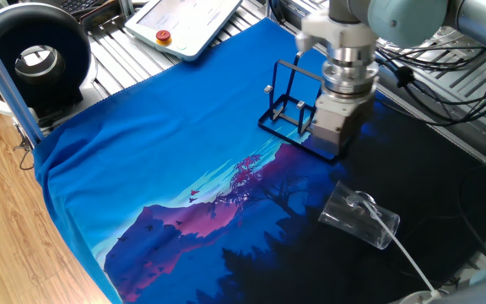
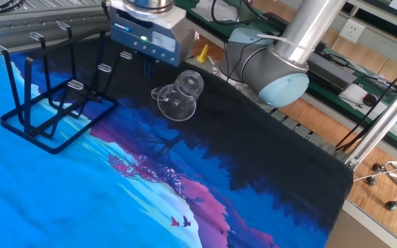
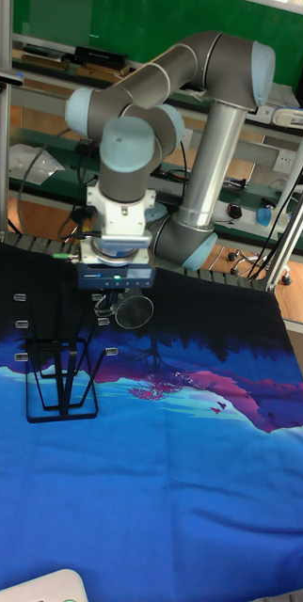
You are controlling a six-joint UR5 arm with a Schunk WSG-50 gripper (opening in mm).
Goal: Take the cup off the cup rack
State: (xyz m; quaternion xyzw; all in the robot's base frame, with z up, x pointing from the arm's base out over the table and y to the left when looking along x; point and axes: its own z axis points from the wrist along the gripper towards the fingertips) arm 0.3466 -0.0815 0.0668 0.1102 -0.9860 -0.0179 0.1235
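At the left in the other fixed view, the black wire cup rack (image 2: 50, 103) with thin upright pegs stands on the blue and black printed cloth (image 2: 185, 200) that covers the worktop. Above its right side hangs the grey two-finger gripper (image 2: 149, 69); its dark fingers (image 2: 145, 67) point down and hold nothing, but I cannot tell how wide they are apart. Just right of them the small clear tumbler cup (image 2: 178, 97) lies on its side on the dark part of the cloth, off the rack.
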